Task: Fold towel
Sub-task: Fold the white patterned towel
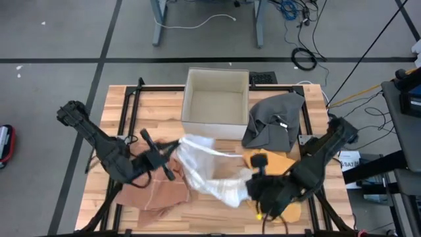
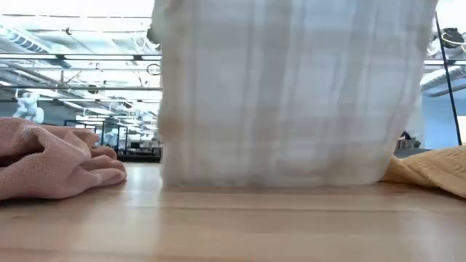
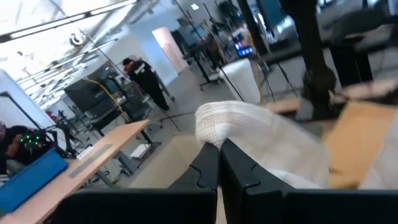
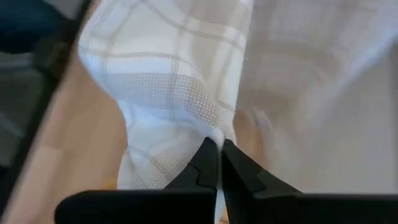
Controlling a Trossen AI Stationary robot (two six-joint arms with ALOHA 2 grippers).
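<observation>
Above wooden table (image 1: 217, 201), towel (image 1: 204, 164) apparently hanging.

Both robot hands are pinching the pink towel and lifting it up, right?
Not quite. Both grippers, left and right, are pinching and lifting the white towel, as the high view shows. The pink towel lies on the table, untouched.

white checked towel (image 1: 207, 168) | bunched, lifted at both ends | table centre
</observation>
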